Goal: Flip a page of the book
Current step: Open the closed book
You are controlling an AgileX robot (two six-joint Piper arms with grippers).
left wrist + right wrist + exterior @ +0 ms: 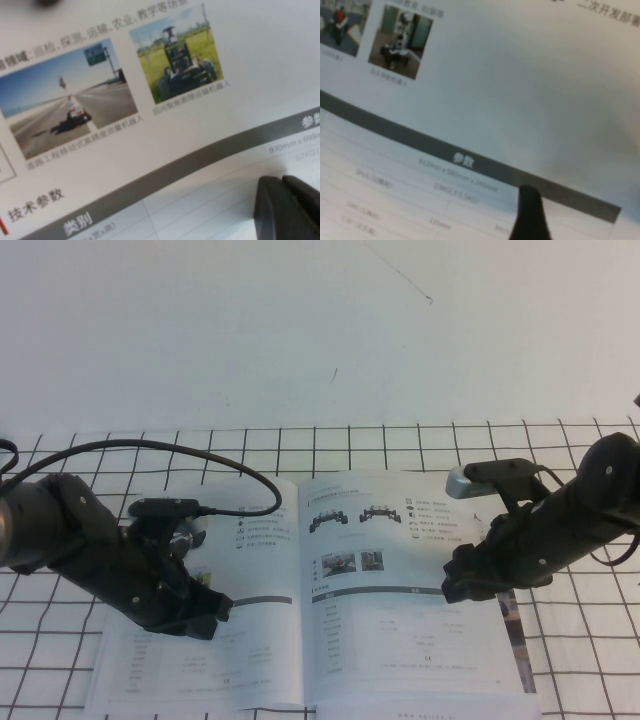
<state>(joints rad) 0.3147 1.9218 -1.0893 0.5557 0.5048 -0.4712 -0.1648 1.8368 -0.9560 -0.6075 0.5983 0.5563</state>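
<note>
The book lies open on the grid cloth. Its right-hand page shows two small black vehicles, two photos, a grey bar and a table. My right gripper is shut, its tip on this page by the grey bar's right end; the right wrist view shows the tip on the page. My left gripper is shut and rests on the left-hand page. In the left wrist view its fingers touch that page below the grey bar.
The black-and-white grid cloth covers the table under the book. A black cable loops from the left arm over the book's top left. A white wall stands behind.
</note>
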